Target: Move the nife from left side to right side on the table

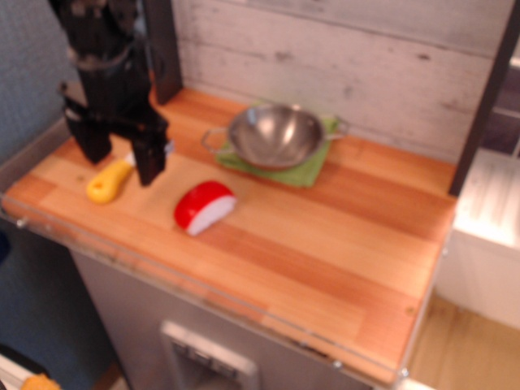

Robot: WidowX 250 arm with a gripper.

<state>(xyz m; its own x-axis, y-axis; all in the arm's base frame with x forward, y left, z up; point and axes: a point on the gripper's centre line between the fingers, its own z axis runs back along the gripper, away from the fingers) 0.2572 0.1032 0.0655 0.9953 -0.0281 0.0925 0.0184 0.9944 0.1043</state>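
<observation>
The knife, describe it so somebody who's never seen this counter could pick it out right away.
Start at the wooden table and go to its left end, where the black hand hangs. The knife lies under it, its blade mostly hidden. Its yellow handle sets it apart from the red-and-white toy to its right and the steel bowl on the green cloth.

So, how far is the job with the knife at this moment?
Nothing is finished: the knife lies on the left side of the table. In hand: the gripper hangs over it, jaws open, one on each side, not closed on it. Left: grasp it, carry it past the red-and-white toy and set it down on the right.
</observation>
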